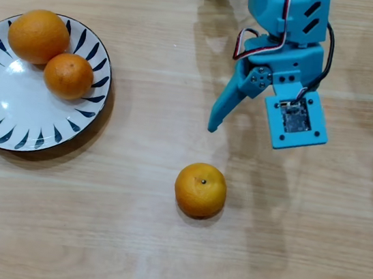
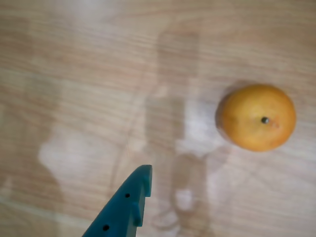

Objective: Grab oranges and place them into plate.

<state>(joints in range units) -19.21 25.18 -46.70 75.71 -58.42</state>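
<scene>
One finger is all we can clearly make out of the teal two-finger tool (image 1: 245, 113): a long pointed blade slanting down toward the bench in the overhead view, its tip also poking in at the bottom of the wrist view. The opposing finger is hidden under the camera mount, so though the tool stands open, we cannot tell how wide; it carries nothing.

Just beyond the fingertip, near but apart, the yellowish round orange with a dark stem dot (image 1: 200, 189) sits alone on the pale wooden bench (image 1: 294, 264). In the wrist view it lies up and to the right of the finger.

Well away to the tool's side in the overhead view, at the left edge, rests the round white ceramic plate with dark blue leaf strokes (image 1: 8, 137), already holding the larger orange (image 1: 38, 36) and the smaller, darker orange (image 1: 68, 76), which touch.

We judge the loose fruit firm, light, and apt to roll; its dimpled skin should give grip. We would close across its widest middle.
</scene>
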